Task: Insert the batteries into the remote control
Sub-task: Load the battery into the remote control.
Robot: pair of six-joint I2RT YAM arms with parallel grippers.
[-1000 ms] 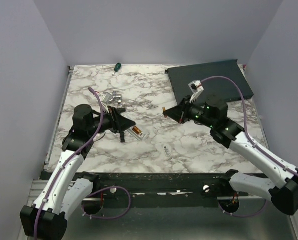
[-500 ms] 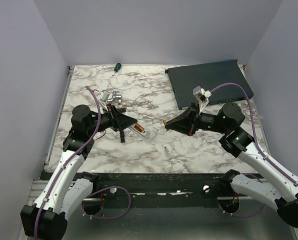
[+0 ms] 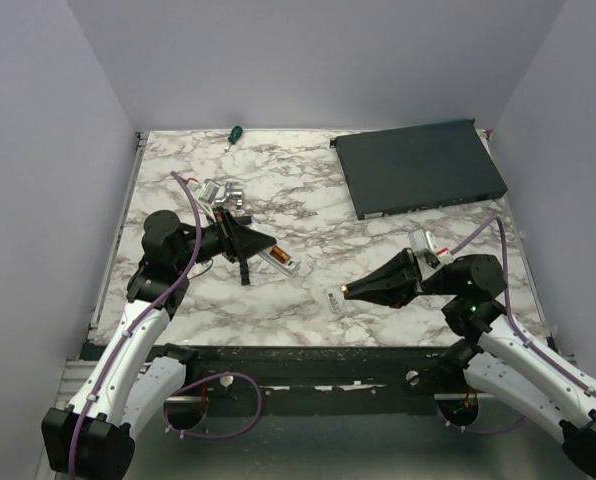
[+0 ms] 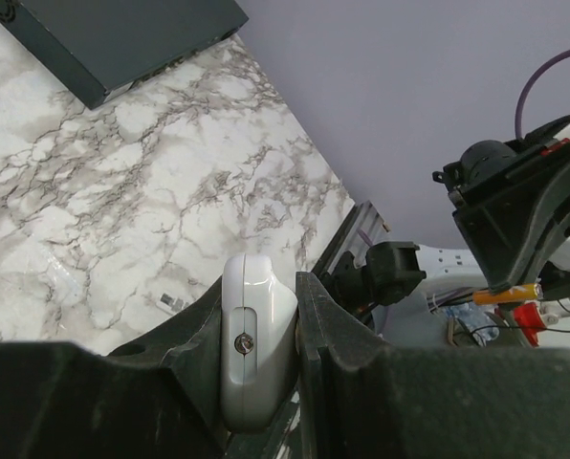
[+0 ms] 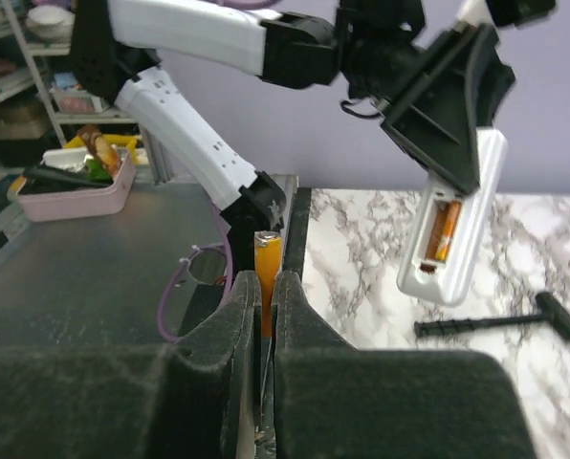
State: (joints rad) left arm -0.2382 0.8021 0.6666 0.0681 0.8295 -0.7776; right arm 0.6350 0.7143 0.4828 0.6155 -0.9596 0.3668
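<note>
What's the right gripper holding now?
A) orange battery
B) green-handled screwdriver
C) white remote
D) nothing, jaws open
A: the right wrist view shows the slim orange battery pinched upright between the right gripper fingers, while the remote control is clamped in the left gripper.

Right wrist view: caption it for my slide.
Right pincer grips an orange battery; ahead, left pincer holds the opened white remote, one cell seated.
</note>
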